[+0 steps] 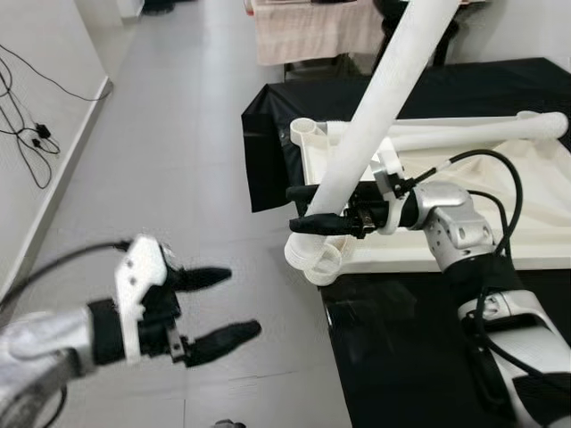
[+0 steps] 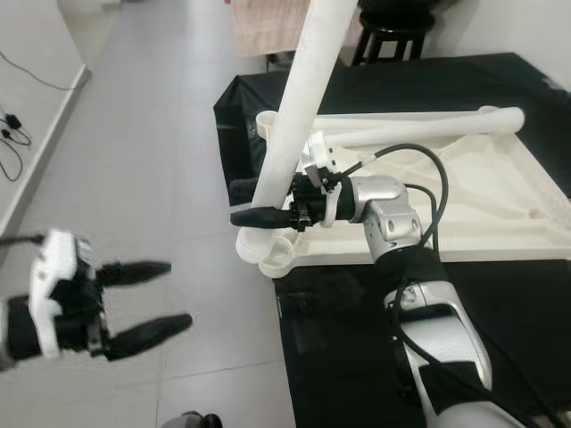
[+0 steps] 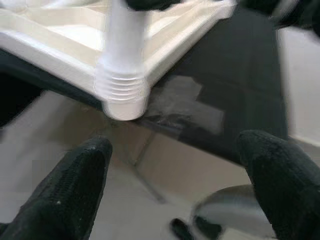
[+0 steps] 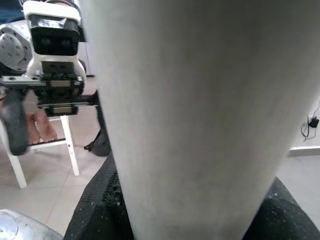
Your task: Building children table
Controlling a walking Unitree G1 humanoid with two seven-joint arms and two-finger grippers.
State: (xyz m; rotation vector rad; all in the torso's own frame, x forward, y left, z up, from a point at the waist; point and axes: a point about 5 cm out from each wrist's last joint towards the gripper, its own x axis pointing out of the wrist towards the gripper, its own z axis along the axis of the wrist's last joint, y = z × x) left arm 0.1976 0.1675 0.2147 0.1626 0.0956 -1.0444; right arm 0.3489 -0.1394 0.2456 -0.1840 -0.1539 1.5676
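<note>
A white plastic tabletop [image 1: 446,260] lies upside down on a black-covered surface. A long white leg [image 1: 375,107] rises at a tilt beside its near-left corner socket [image 1: 312,259]. My right gripper [image 1: 308,209] is shut on the leg just above that socket; in the right wrist view the leg [image 4: 190,100] sits between the black fingers [image 4: 100,200]. A second white leg [image 1: 482,132] lies along the tabletop's far side. My left gripper [image 1: 239,303] hangs open and empty over the floor, left of the corner. The left wrist view looks at the socket [image 3: 122,95] between spread fingers [image 3: 75,185].
The black cloth surface [image 1: 401,357] runs along the right and ends just past the tabletop's left corner. Grey tiled floor [image 1: 178,134] lies to the left, with cables [image 1: 36,134] by the wall. A cloth-draped piece of furniture [image 1: 312,31] and a black stool [image 2: 393,27] stand behind.
</note>
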